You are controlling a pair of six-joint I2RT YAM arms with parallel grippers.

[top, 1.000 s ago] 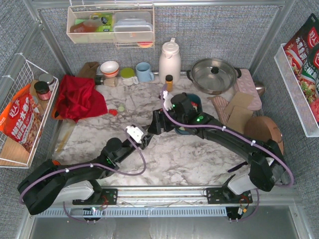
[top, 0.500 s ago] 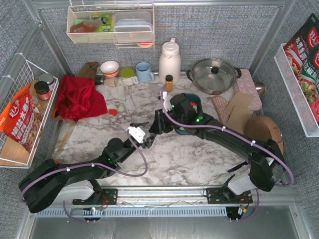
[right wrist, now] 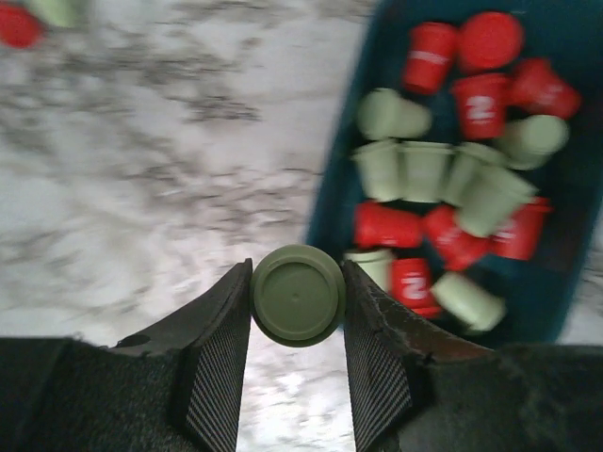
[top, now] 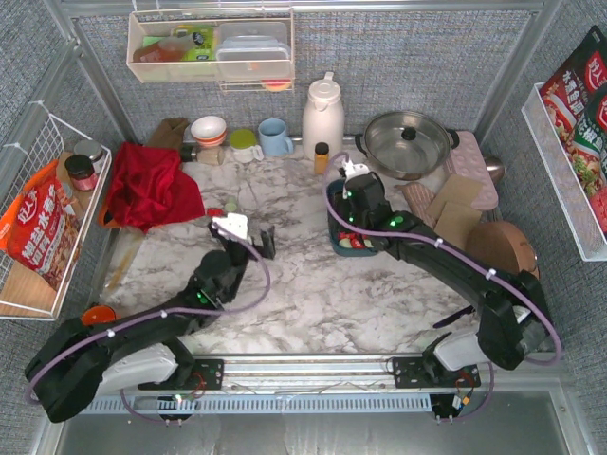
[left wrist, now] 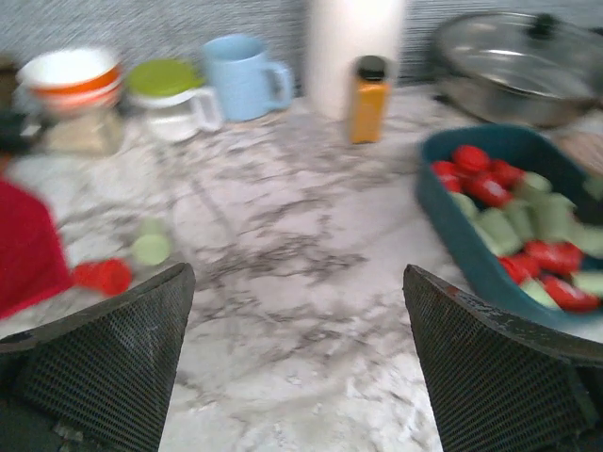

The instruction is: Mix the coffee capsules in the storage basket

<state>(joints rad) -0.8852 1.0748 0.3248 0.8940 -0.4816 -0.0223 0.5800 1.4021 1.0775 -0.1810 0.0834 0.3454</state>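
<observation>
Right jaws clench a green capsule (right wrist: 297,294) above the edge of the basket (right wrist: 330,202); left jaws gape empty over the counter (left wrist: 283,235).

I work in a mock kitchen built inside a test booth. Under me lies a white, grey-veined marble-look countertop (top: 313,294). At its back stand a tall white thermos jug (top: 322,116), a steel pan with a glass lid (top: 409,142), a pale blue ceramic mug (top: 274,136) and a white bowl with an orange band (top: 209,129). Small red and pale green coffee capsules (right wrist: 424,169) fill a dark teal plastic storage basket (right wrist: 337,188). A white wire basket (top: 57,123) on the side wall holds an orange snack bag (top: 38,232). The walls are grey woven fabric (top: 398,57) in a bare aluminium frame (top: 95,76), so it is a staged set.
</observation>
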